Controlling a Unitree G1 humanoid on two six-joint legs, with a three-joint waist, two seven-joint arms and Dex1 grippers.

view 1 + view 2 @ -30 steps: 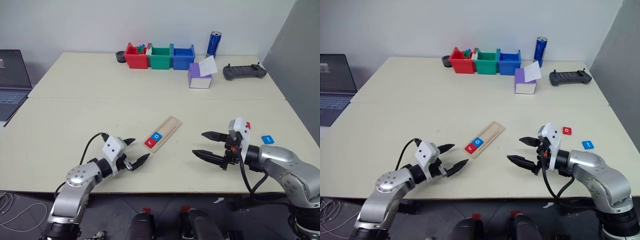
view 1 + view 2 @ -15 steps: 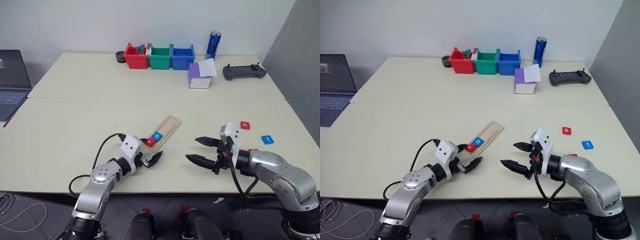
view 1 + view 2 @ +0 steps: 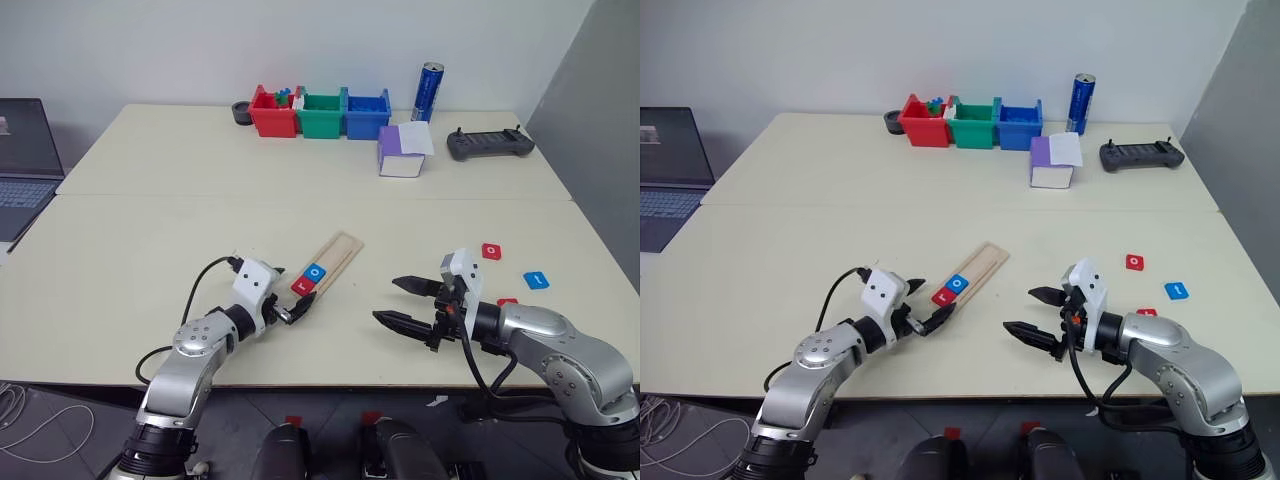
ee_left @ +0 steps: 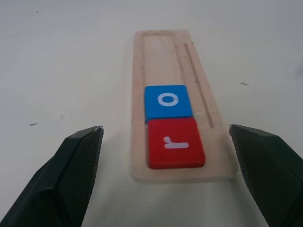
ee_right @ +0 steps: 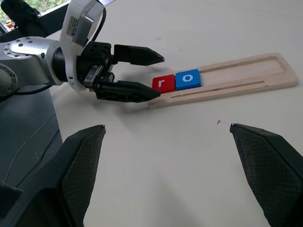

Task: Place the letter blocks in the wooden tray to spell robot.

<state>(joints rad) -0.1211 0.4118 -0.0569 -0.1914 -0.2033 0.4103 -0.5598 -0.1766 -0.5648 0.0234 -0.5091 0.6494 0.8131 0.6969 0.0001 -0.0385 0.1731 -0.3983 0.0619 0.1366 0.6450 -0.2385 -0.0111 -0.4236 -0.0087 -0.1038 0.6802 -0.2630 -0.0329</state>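
Cream table: wooden tray mid-table, red r + blue o at its near end. Left gripper spread wide, empty, straddling that end; right gripper wide, empty, right of tray. Risk: left fingers nudging tray, skewing tiles.

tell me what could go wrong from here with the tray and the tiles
The left gripper is open right at the near end of the wooden tray, which lies loose on the table; a push could slide it or shift the red r tile and blue o tile. Two red tiles and a blue one lie beside the open right gripper, whose arm could knock them.
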